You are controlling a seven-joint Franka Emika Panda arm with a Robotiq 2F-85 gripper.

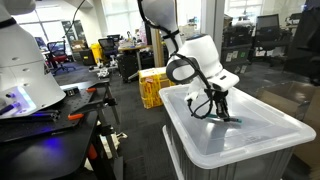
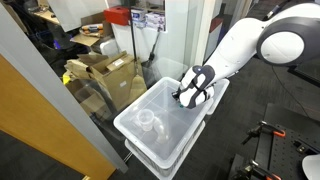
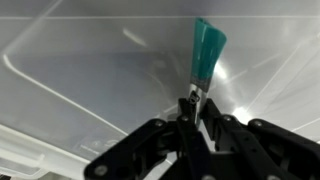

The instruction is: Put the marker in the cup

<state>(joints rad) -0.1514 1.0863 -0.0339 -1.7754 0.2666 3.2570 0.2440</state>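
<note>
In the wrist view my gripper [image 3: 190, 104] is shut on the silver-grey part of the teal-green marker [image 3: 206, 50], which sticks out ahead of the fingertips over the white bin lid [image 3: 80, 70]. In an exterior view the gripper [image 1: 221, 110] is low over the lid [image 1: 260, 135] with the marker [image 1: 231, 118] at its tips. In an exterior view the gripper [image 2: 189, 97] is at the lid's far side.
The lid covers a big white bin. A yellow crate [image 1: 151, 86] stands on the floor behind it. Cardboard boxes [image 2: 105, 72] lie beyond a glass pane. A dark workbench [image 1: 50, 125] with tools is at one side.
</note>
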